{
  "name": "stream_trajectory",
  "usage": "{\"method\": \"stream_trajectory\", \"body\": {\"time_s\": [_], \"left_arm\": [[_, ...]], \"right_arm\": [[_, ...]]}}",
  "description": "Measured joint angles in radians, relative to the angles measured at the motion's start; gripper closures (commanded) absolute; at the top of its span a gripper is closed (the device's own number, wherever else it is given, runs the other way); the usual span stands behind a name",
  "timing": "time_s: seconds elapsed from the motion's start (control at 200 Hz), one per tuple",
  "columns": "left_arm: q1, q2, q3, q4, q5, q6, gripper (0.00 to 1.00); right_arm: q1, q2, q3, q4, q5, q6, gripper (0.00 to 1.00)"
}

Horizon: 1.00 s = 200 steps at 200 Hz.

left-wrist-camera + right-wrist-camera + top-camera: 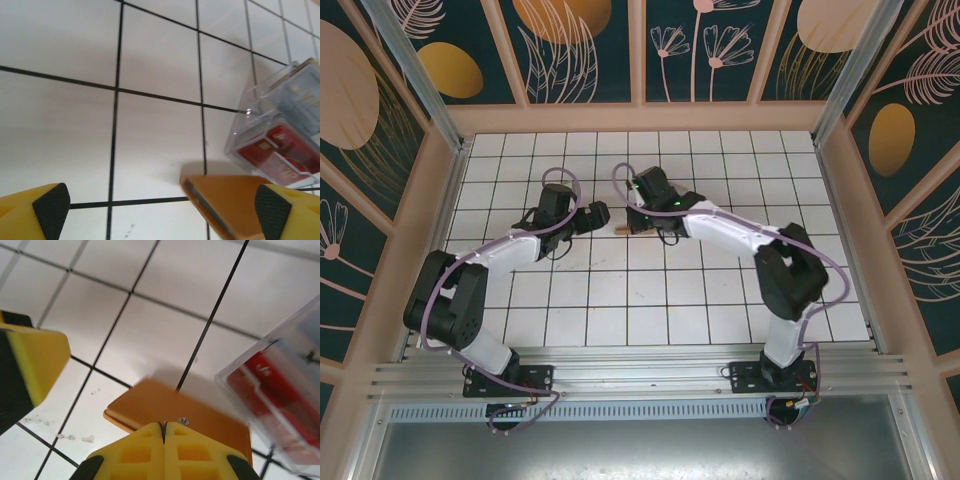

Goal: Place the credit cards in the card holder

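right wrist: right pincer [164,427] pressed together over card holder [160,402], clear box [300,335] with red cards [280,385] beside; left pincer [161,212] spread

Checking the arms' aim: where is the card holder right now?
In the top view the card holder lies on the tiled table between the left gripper and the shut right gripper, beside the clear box holding the credit cards.

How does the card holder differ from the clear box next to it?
The card holder is opaque orange and thin; the clear box is see-through and taller. The clear box holds red cards; no cards show in the card holder. Both are rectangular, side by side.
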Motion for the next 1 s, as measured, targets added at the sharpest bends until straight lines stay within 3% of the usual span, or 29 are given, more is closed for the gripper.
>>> {"method": "stream_trajectory", "body": {"time_s": [0.275,0.395,0.581,1.001], "left_arm": [[-0.002,0.008,-0.015,0.084,0.139,-0.010,0.17],[-0.023,0.041,-0.009,0.114,0.217,-0.002,0.17],[-0.101,0.122,0.071,0.111,0.322,0.058,0.17],[-0.181,0.240,0.243,0.113,0.457,0.150,0.22]], "right_arm": [[-0.053,-0.166,-0.335,0.106,-0.032,0.006,0.99],[-0.091,-0.249,-0.459,0.107,-0.033,0.029,0.99],[-0.162,-0.343,-0.504,0.130,-0.024,0.043,0.99],[-0.169,-0.568,-0.589,0.245,-0.035,-0.024,0.99]]}}
